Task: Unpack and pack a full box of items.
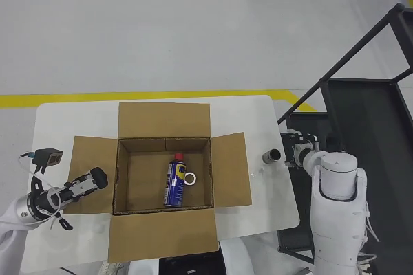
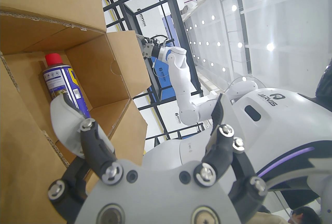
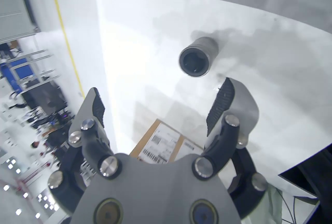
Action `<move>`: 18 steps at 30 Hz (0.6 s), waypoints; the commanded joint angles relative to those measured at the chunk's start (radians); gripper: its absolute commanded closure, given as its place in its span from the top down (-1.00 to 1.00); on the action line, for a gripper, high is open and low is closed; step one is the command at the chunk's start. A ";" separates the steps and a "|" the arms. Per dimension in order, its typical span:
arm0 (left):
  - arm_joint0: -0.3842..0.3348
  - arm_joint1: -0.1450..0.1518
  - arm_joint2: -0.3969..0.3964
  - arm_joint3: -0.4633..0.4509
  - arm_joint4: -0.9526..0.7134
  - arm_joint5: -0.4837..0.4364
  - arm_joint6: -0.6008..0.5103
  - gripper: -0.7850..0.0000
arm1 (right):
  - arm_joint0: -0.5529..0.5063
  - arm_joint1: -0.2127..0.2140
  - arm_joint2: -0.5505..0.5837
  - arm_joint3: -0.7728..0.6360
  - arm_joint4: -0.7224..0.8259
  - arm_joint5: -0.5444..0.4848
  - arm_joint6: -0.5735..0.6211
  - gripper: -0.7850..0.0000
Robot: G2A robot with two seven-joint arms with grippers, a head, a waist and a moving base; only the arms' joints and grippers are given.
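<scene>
Bench: a white bench carries one open cardboard box at its centre, with all four flaps folded outward and flat.
Box contents: a blue spray can with a red cap lies on the box floor, the cap pointing to 12 o'clock. A small white ring lies just beside the can at its 3 o'clock side.
Metal cylinder: a short, hollow grey cylinder stands on the bare bench at 3 o'clock from the box, just past the right flap, its open end facing up.
Left pincer: the left pincer hangs over the left flap at 9 o'clock from the box. Its wrist view looks into the box at the can. Its fingers are spread wide and hold nothing.
Right pincer: the right pincer sits at the bench's 3 o'clock edge, near the cylinder but apart from it. Its fingers are spread wide and grip nothing.
Floor: a yellow line runs along the floor beyond the bench's 12 o'clock edge.
</scene>
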 commanded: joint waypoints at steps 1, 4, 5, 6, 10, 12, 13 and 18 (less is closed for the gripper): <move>0.000 0.000 0.000 0.000 0.000 0.000 0.000 1.00 | -0.033 -0.001 0.039 -0.054 0.096 -0.068 0.020 1.00; 0.000 0.000 0.000 0.000 0.000 0.000 0.000 1.00 | -0.092 -0.001 0.072 -0.130 0.209 -0.176 0.066 1.00; 0.000 0.000 0.000 0.000 0.000 0.000 0.000 1.00 | -0.112 -0.001 0.074 -0.153 0.238 -0.206 0.088 1.00; 0.000 0.000 0.000 0.000 0.000 0.000 0.000 1.00 | -0.133 0.003 0.071 -0.176 0.257 -0.237 0.133 1.00; 0.000 0.000 0.000 0.000 0.000 0.000 0.000 1.00 | -0.191 0.008 0.076 -0.261 0.315 -0.359 0.175 1.00; 0.000 0.000 0.000 0.000 0.000 0.000 0.000 1.00 | -0.224 0.012 0.060 -0.297 0.338 -0.410 0.219 1.00; 0.000 0.000 0.000 0.000 0.000 0.000 0.000 1.00 | -0.237 0.015 0.058 -0.310 0.334 -0.427 0.229 1.00; 0.000 0.000 0.000 0.000 0.000 0.000 0.000 1.00 | -0.276 0.028 -0.062 -0.373 0.224 -0.478 0.253 1.00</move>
